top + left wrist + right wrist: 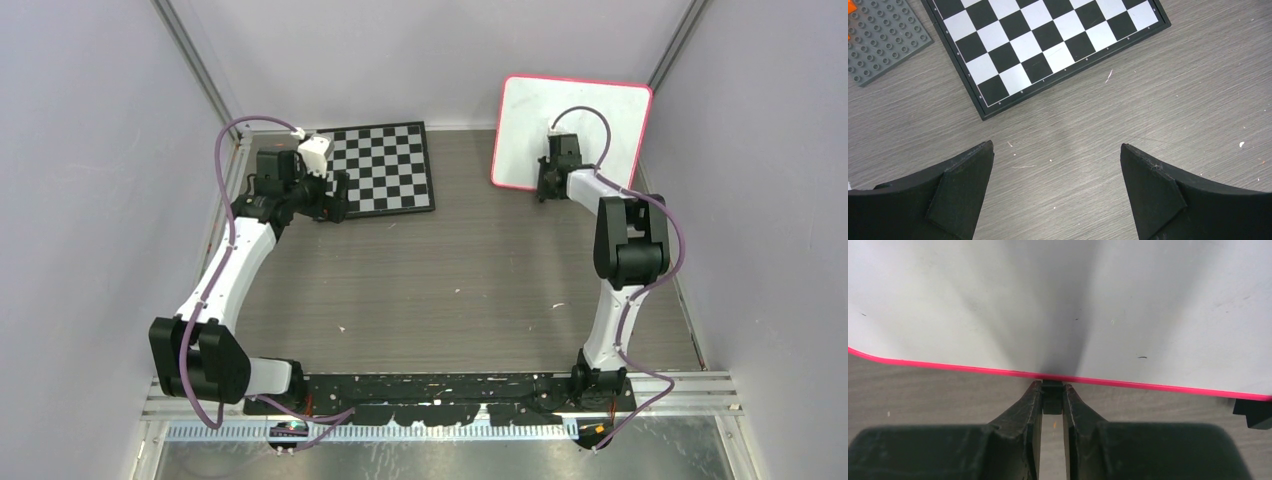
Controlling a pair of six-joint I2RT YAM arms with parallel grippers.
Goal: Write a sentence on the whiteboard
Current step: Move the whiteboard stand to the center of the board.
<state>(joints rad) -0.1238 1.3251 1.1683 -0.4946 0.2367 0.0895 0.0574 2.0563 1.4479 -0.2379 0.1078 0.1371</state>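
The whiteboard [575, 110], white with a pink-red rim, stands tilted at the back right of the table. Its face [973, 305] looks blank apart from a few faint specks, and the sentence is out of view. My right gripper [547, 188] sits at the board's lower edge. In the right wrist view my right gripper [1052, 385] is shut on a small black clip foot [1052, 401] under the rim. A second black foot [1254, 412] shows at the right. My left gripper [335, 198] hovers at the back left, and in its wrist view my left gripper [1057, 147] stands wide open over bare table.
A black-and-white checkered board [385, 165] lies flat at the back middle, just beyond the left gripper; its corner [1048, 40] fills the upper left wrist view. A grey studded baseplate [878, 40] lies left of it. Grey walls close in both sides.
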